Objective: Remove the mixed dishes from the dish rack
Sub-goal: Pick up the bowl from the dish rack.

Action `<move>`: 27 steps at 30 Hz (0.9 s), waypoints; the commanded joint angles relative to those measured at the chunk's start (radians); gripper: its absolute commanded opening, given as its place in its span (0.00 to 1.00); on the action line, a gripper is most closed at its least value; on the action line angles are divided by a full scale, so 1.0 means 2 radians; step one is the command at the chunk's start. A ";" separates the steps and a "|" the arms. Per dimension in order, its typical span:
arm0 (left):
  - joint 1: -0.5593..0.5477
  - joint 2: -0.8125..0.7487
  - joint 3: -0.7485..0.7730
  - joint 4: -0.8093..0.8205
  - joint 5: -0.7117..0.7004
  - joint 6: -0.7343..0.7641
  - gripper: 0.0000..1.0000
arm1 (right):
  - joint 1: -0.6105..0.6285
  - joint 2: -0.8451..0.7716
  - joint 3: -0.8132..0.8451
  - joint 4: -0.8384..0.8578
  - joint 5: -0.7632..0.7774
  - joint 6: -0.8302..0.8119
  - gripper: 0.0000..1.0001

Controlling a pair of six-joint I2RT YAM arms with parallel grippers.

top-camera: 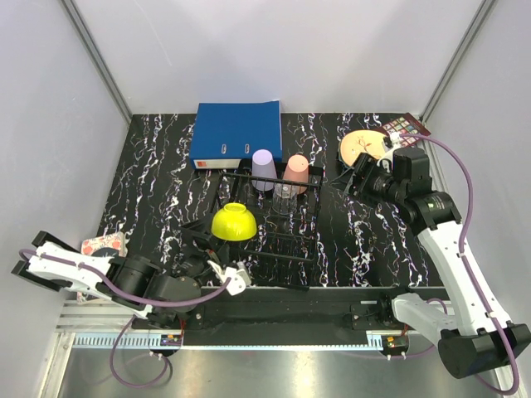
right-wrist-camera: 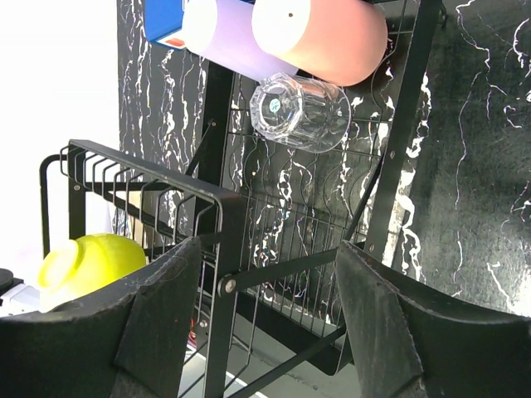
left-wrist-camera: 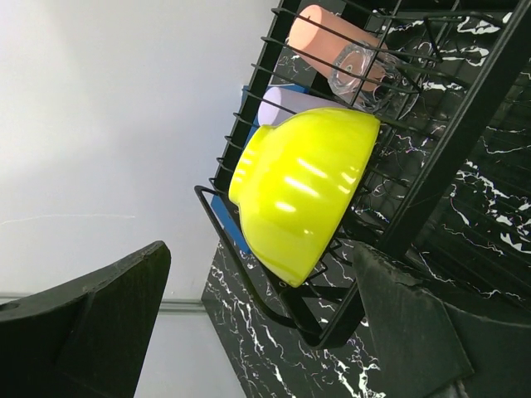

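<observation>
The black wire dish rack stands mid-table. A yellow bowl sits upside down at its left end. A lilac cup, a salmon-pink cup and a clear glass lie at its far end. My left gripper is open and empty at the rack's near-left corner, and in the left wrist view the bowl is just ahead of the open gripper. My right gripper is open and empty to the right of the rack, and in the right wrist view it faces the rack and the glass. The edge of a teal plate shows under the peach plate.
A blue binder lies behind the rack. A peach plate and a card of coloured squares lie at the back right. A watermelon-print plate lies at the left edge, beside the left arm. Grey walls enclose the table.
</observation>
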 commanded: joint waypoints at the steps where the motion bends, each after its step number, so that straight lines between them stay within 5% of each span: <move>1: -0.003 -0.009 -0.017 0.001 -0.014 0.006 0.99 | 0.003 0.005 0.000 0.031 -0.013 -0.003 0.73; 14: 0.050 -0.044 -0.076 0.170 0.005 0.124 0.90 | 0.004 0.011 -0.011 0.044 -0.022 0.014 0.74; 27: 0.157 -0.022 -0.076 0.205 0.105 0.155 0.81 | 0.003 0.011 -0.018 0.050 -0.022 0.014 0.73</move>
